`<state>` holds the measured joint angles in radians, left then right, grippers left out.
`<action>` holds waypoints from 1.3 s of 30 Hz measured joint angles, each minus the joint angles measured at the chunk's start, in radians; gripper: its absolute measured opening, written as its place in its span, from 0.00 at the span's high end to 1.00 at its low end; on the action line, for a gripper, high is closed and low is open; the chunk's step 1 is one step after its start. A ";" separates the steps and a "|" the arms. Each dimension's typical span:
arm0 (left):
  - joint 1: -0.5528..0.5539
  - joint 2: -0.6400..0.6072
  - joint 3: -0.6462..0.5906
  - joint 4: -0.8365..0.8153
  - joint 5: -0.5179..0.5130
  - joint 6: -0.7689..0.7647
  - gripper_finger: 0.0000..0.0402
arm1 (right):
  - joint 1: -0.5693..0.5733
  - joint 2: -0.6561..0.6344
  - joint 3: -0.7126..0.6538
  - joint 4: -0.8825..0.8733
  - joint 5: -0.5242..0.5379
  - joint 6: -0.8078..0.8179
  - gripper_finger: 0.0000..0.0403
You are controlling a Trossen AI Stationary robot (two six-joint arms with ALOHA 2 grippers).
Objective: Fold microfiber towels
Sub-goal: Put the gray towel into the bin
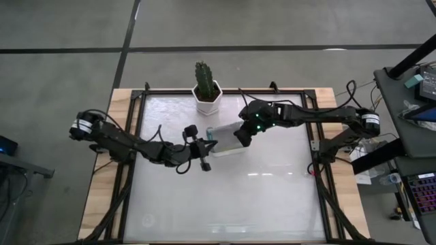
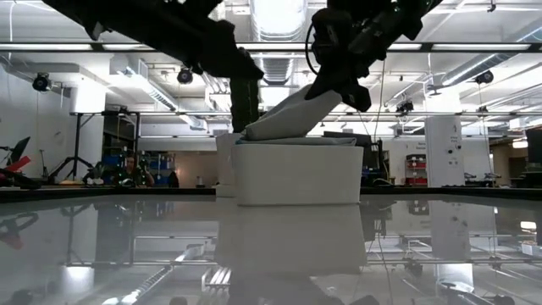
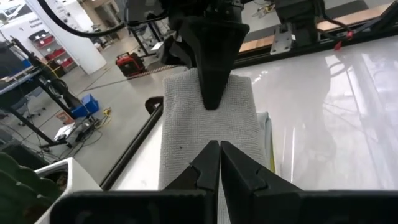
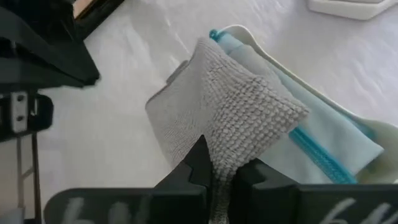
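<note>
Right gripper (image 4: 217, 177) has its fingers clenched on the folded grey towel (image 4: 233, 109), hovering it over the white tray (image 1: 227, 139) near desk (image 1: 225, 197) centre, just at six o'clock of the potted cactus (image 1: 206, 87). Pale teal towel (image 4: 336, 140) already lies inside. The towel's long axis slopes down toward nine o'clock, toward the left gripper (image 3: 217, 163), whose fingers are clenched empty at the towel's low end.
</note>
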<state>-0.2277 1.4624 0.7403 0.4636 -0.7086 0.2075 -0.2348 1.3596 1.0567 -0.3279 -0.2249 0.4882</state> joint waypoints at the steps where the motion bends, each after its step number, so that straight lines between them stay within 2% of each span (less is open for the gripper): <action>1: 0.004 0.009 0.001 0.007 0.001 0.000 1.00 | -0.001 0.001 -0.001 0.002 0.001 0.001 0.97; 4: 0.019 0.027 0.003 0.009 0.035 -0.024 1.00 | -0.001 0.005 -0.008 0.000 0.050 0.042 0.97; 7: 0.037 0.028 0.006 0.006 0.118 -0.045 1.00 | -0.001 0.012 -0.013 -0.019 0.118 0.055 0.97; 14: 0.066 0.027 0.013 0.007 0.212 -0.045 1.00 | -0.004 0.012 -0.026 -0.018 0.128 0.082 0.96; 19: 0.092 0.044 0.013 0.008 0.323 -0.046 1.00 | -0.003 0.012 -0.027 -0.022 0.130 0.103 0.85; 29: 0.139 0.107 0.013 0.006 0.368 -0.044 1.00 | -0.008 0.012 -0.006 -0.138 0.130 0.116 0.58; 33: 0.158 0.126 0.013 0.006 0.372 -0.045 1.00 | -0.009 0.012 0.008 -0.161 0.130 0.091 0.53; 39: 0.174 0.156 0.013 -0.033 0.383 -0.046 1.00 | -0.037 0.012 0.059 -0.250 0.131 0.027 0.53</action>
<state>-0.0534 1.6187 0.7528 0.4311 -0.3257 0.1616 -0.2715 1.3712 1.1156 -0.5776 -0.0939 0.5151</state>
